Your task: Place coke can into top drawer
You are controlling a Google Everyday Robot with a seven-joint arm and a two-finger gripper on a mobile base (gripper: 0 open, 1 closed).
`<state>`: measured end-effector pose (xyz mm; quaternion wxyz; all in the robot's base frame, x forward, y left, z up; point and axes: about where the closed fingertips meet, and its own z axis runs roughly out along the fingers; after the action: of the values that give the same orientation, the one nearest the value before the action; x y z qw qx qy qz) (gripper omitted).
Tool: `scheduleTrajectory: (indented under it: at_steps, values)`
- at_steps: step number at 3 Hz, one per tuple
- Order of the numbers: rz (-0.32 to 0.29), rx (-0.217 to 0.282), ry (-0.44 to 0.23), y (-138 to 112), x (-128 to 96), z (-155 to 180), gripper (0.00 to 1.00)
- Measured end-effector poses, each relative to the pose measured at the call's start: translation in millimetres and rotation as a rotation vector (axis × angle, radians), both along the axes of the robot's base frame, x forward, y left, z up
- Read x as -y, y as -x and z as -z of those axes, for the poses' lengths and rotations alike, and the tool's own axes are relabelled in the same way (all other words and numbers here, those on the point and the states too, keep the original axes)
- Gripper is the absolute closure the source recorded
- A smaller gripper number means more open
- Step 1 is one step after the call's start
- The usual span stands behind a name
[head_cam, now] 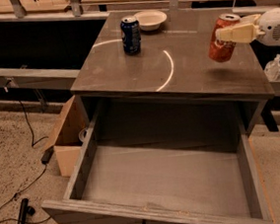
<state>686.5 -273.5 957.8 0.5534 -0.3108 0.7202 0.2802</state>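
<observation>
The red coke can with a silver top hangs tilted in the air above the right side of the grey cabinet top. My gripper comes in from the right edge and is shut on the can's upper part. The top drawer is pulled fully open below and in front of the cabinet top, its flat grey floor bare. The can is over the counter, behind the drawer's back right corner.
A dark blue can stands at the back left of the cabinet top, with a white bowl behind it. A cardboard box sits on the floor left of the drawer. Small bottles stand at the right. Cables lie on the floor at left.
</observation>
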Motion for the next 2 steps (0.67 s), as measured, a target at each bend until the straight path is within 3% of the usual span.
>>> scheduleTrajectory:
  at_steps: [1,2]
  values:
    - [-0.054,0.012,-0.017,41.6,-14.4,-10.9,1.00]
    - [-0.109,0.037,-0.068,104.0,-42.0,-30.5,1.00]
